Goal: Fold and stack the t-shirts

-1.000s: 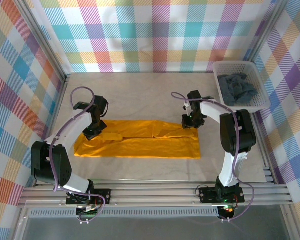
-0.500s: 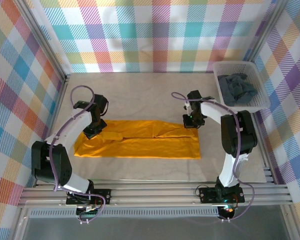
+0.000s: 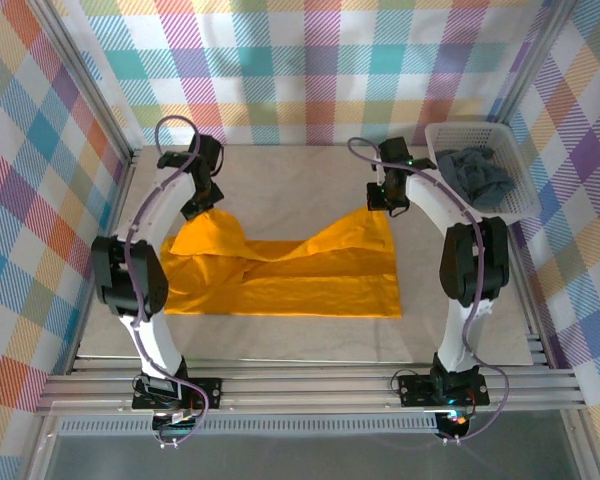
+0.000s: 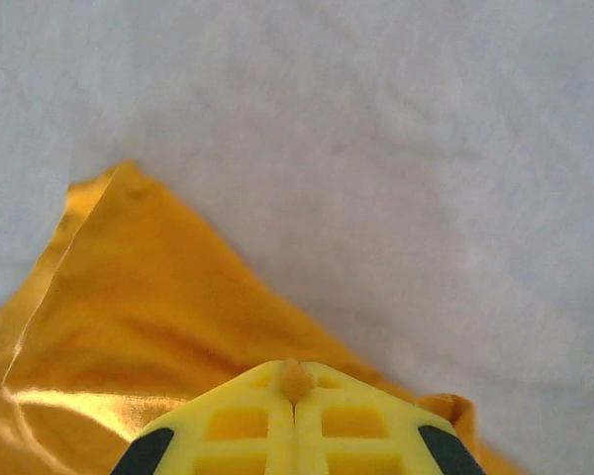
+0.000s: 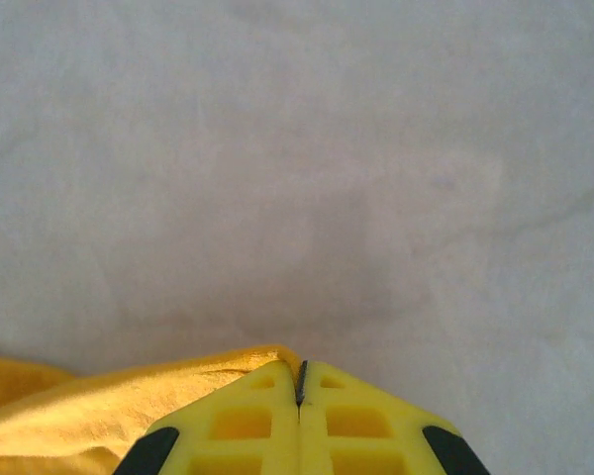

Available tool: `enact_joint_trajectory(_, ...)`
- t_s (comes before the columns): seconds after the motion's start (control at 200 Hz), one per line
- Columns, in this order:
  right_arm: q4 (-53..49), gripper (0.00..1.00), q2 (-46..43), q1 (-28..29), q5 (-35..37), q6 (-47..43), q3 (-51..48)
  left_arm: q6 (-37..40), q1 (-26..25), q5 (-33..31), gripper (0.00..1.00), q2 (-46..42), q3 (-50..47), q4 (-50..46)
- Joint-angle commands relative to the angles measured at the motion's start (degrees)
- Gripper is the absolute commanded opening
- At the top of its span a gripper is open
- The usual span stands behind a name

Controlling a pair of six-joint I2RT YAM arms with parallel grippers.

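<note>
Basket (image 3: 470,127) holds crumpled grey t-shirt (image 3: 477,175); orange t-shirt (image 3: 300,278) outside.

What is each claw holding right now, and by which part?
Both grip the orange t-shirt: the left claw pinches its far edge near the left end, the right claw its far right corner.

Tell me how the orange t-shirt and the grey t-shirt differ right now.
Colour: the orange t-shirt is mustard, the grey t-shirt dark slate.
Place: the orange t-shirt lies on the table, the grey t-shirt in the white basket.
Shape: the orange t-shirt is spread as a long band, far corners held up by the left hand and right hand; the grey t-shirt is a crumpled, untouched heap.
Both are soft cloth.
</note>
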Motion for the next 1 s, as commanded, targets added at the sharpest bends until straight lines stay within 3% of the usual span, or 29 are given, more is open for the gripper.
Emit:
enact_joint_trajectory(0.0,-2.9,0.00,4.2,-1.0,-0.4,1.3,4.6,4.8,1.8,-1.6,0.00,4.1,7.4,-0.3)
enact_joint_trajectory(0.105,-3.7,0.00,6.1,-1.4,-0.9,1.8,7.8,4.9,3.2,-1.0,0.00,5.5,11.0,-0.6)
enact_joint_trajectory(0.24,-2.8,0.00,4.4,-1.4,-1.7,1.9,6.4,4.4,3.4,-1.3,0.00,2.1,8.2,-0.2)
enact_joint_trajectory(0.575,5.0,0.00,-7.4,-1.5,-3.7,4.5,-11.1,1.9,3.3,-1.4,0.00,-15.5,-15.1,4.0)
enact_joint_trajectory(1.0,12.0,0.00,-18.4,-1.4,-5.4,8.3,-31.3,0.2,2.8,-0.5,0.00,-23.5,-30.7,-0.3)
